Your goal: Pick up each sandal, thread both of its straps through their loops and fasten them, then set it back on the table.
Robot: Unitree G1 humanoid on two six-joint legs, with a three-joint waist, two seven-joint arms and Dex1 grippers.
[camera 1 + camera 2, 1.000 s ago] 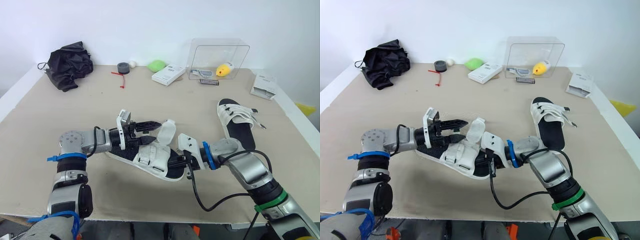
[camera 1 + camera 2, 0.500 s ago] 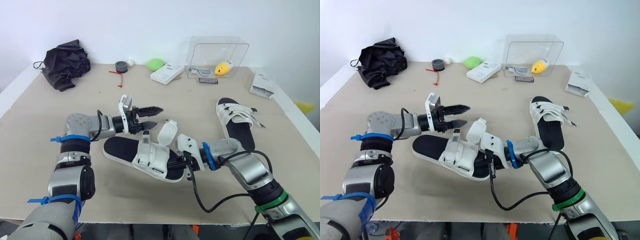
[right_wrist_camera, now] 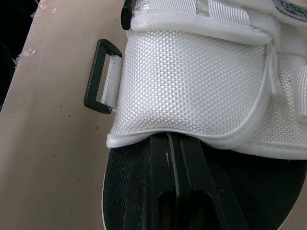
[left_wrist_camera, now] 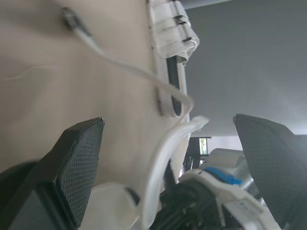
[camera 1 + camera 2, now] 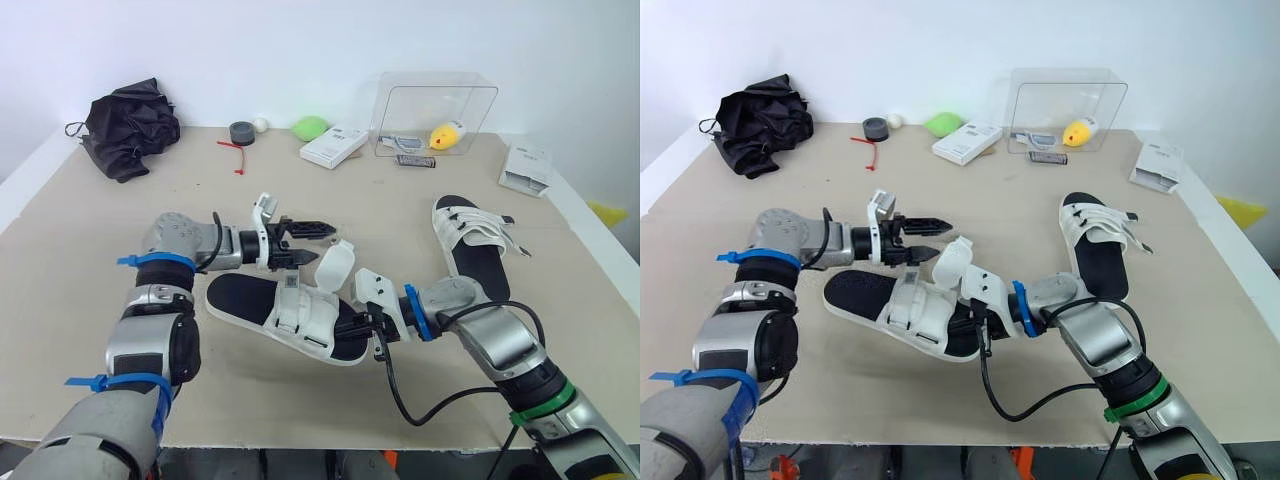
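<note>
White-strapped over a black footbed, the near sandal (image 5: 250, 300) is held just above the middle of the desk (image 5: 150, 210). The right jaws are pressed together and pushed under its white upper from 3 o'clock, with nothing pinched between them. The left jaws hover at its 12 o'clock, spread wide and empty, tips just beside the raised loose strap (image 5: 333, 268). The second sandal (image 5: 478, 250) lies at 2 o'clock, well apart
</note>
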